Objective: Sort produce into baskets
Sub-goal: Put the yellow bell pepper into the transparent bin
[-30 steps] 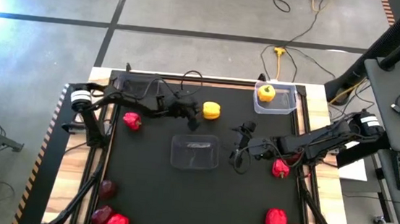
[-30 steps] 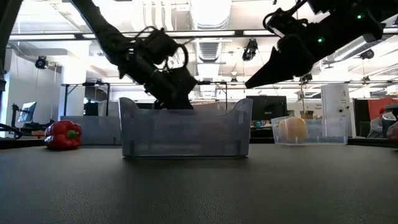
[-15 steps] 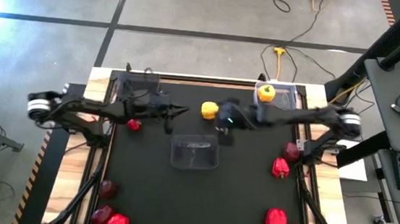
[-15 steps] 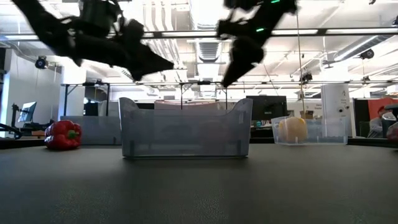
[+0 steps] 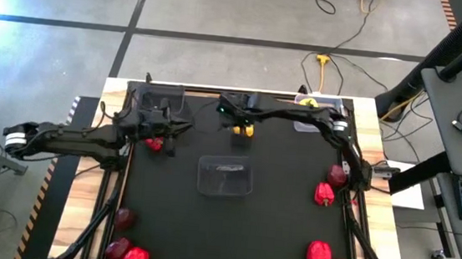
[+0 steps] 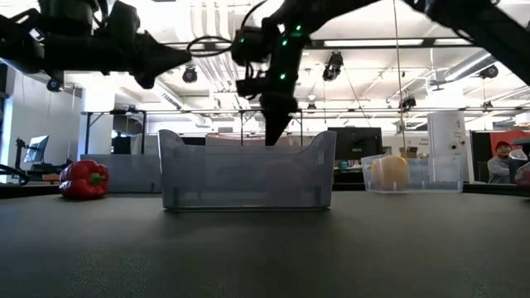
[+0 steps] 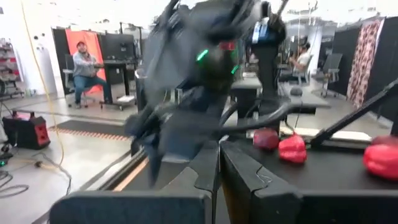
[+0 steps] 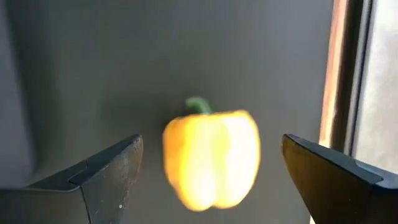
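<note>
Yellow was what filled my right wrist camera at that point: the loose yellow bell pepper (image 8: 211, 158) sat dead centre between my two fingers, stem end pointing to the top of the picture, so its long axis ran roughly across the line I was looking down. My right gripper (image 5: 241, 120) hung spread wide over it with nothing in it, one finger on each side of the pepper with air to spare. From overhead the pepper (image 5: 244, 130) lay on the black mat just beyond the clear tub (image 5: 225, 176) in the middle of the table, and my right arm was stretched across from the far right corner to get there. So the pepper was directly below the fingertips; I reckoned the only thing left was a plain drop and a squeeze, no sideways shuffle. The other yellow pepper (image 5: 307, 103) was already in the whitish-rimmed tub (image 5: 325, 125) at the far right, so that looked like where this one belonged. My left gripper (image 5: 167, 126) was pinched closed and empty, parked near a red bell pepper (image 5: 154, 144) on the left, in front of the dark tub (image 5: 156, 100). It was farther from the yellow one, so the right arm was clearly the one for it.
</note>
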`<action>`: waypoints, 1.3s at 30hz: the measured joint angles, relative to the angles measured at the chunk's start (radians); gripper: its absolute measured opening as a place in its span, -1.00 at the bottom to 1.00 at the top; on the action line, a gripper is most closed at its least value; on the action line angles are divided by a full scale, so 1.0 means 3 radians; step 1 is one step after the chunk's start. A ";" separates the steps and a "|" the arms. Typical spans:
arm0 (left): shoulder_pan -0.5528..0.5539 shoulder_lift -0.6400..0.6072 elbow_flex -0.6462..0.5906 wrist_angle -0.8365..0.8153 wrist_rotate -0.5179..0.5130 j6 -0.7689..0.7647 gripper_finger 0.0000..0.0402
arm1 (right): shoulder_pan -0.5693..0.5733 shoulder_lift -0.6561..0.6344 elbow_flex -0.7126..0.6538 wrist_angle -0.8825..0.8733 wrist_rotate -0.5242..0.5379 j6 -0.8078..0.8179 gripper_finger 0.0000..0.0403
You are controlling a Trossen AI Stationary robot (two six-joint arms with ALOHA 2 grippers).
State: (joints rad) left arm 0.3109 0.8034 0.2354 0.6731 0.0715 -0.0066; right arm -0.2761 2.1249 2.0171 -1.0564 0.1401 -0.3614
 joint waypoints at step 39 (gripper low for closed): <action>-0.0007 -0.0252 -0.0002 0.0290 0.0468 -0.0444 -1.00 | -0.0391 -0.0045 -0.0171 -0.0494 -0.0406 0.0148 0.03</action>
State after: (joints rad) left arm 0.3088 0.7277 0.2348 0.7601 0.2119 -0.1398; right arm -0.3935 2.1114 1.9657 -1.2047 0.0181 -0.3170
